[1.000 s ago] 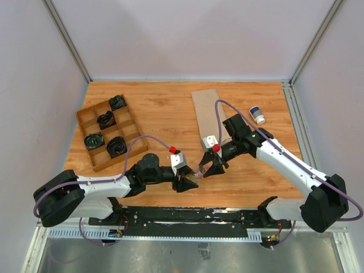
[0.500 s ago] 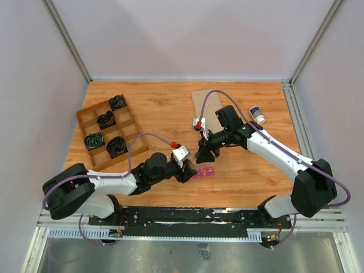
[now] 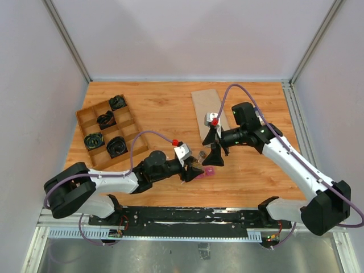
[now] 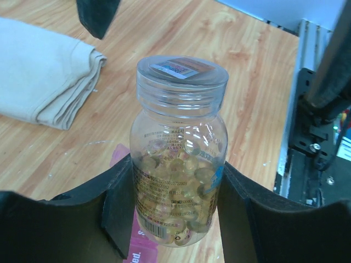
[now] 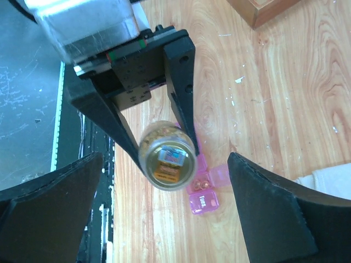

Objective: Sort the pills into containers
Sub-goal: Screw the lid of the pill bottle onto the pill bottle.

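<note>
Right hand (image 3: pixel 213 147) now spread wide above bottle (image 4: pixel 180 164); left hand (image 3: pixel 192 169) still gripping bottle, containers (image 5: pixel 204 189) just beneath.

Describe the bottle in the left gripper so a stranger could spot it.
On the wooden table, look near the front edge's middle. There the left gripper clamps a clear bottle beside the pink containers. Unlike the white-capped bottle far right, its ribbed cap is clear and golden capsules show inside.

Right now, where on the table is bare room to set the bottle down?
Bare wood: between the wooden tray and the folded cloth; also front right, beside the right arm. Crowded: left claw, right claw and pink containers, centre front.
</note>
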Robot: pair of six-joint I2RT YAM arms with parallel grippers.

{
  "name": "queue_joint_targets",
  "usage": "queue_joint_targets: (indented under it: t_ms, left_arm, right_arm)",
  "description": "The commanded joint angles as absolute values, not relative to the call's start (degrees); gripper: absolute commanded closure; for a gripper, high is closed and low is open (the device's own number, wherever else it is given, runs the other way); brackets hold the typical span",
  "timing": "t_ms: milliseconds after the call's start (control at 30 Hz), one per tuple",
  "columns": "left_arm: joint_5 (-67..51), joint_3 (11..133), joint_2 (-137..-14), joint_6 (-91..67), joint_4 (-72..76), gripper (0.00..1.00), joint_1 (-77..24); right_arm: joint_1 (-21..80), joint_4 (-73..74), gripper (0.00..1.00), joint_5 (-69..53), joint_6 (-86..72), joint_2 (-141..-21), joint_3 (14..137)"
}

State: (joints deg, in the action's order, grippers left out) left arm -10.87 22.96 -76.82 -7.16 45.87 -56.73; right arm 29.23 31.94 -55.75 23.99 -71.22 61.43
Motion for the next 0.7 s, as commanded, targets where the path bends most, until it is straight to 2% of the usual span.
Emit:
queue_joint_targets:
  t_ms: [0,300,367,433,467,667]
  left_arm:
    - [-18.0,21.9,-73.5,-7.5,49.5,1.0,-56.8]
    - [-29.3,18.9,-68.5,-8.2,49.4,1.0,-56.8]
    - [-30.8,18.6,-68.0,-8.3,49.4,1.0,-56.8]
    - [-32.0,18.7,-67.8,-8.2,49.4,1.0,-56.9]
    - [-32.5,18.8,-68.0,-8.1,49.4,1.0,-56.8]
    - [-34.8,20.1,-69.9,-7.5,49.4,1.0,-56.9]
  right_arm:
    - [26.8,37.4,0.0,-60.3,33.9,-69.1,61.9]
    - [25.2,44.4,0.01,-78.0,56.8,-60.8,56.0]
    - [25.2,52.8,0.01,-82.3,72.7,-60.6,55.2]
    - [25.2,67.3,0.01,-83.6,91.4,-61.4,55.3]
    - [25.3,69.3,0.01,-83.4,95.2,-62.1,55.4]
    - [25.5,70.7,0.01,-80.6,95.4,-67.9,57.5]
